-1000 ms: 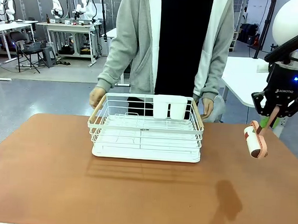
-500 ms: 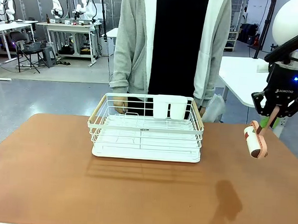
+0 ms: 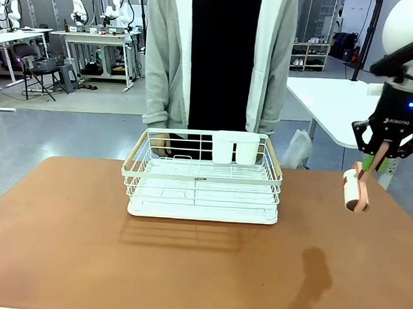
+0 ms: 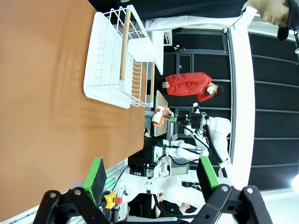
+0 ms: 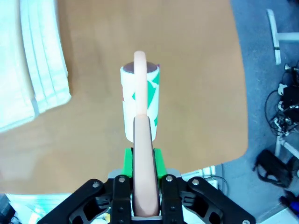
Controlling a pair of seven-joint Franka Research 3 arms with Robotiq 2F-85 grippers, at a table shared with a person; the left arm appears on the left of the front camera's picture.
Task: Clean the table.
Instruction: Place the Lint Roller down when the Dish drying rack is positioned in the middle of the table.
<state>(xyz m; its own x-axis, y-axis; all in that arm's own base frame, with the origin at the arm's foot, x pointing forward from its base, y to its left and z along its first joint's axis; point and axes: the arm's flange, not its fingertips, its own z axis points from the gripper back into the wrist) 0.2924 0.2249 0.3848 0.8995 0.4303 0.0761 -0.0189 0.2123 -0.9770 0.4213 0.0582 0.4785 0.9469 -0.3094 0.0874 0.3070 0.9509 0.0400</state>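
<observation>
Person [image 3: 218,58] has stood up straighter since earlier; roller [image 3: 355,192] turned a bit. R gripper [image 3: 376,162] pinches roller handle at frame right, above table [image 3: 201,265]. L gripper [image 4: 152,179] spread, holding nothing; rack [image 3: 202,178] at center.

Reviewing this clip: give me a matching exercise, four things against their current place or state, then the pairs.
Things:
1. lint roller
2. white wire rack
3. left gripper
4. person's hand

States:
A. open, holding nothing
B. standing on the table, toward its far edge
C. held above the table by the right gripper, clamped on its pink handle
D. behind the rack's far left corner

Pairs: 1-C, 2-B, 3-A, 4-D
</observation>
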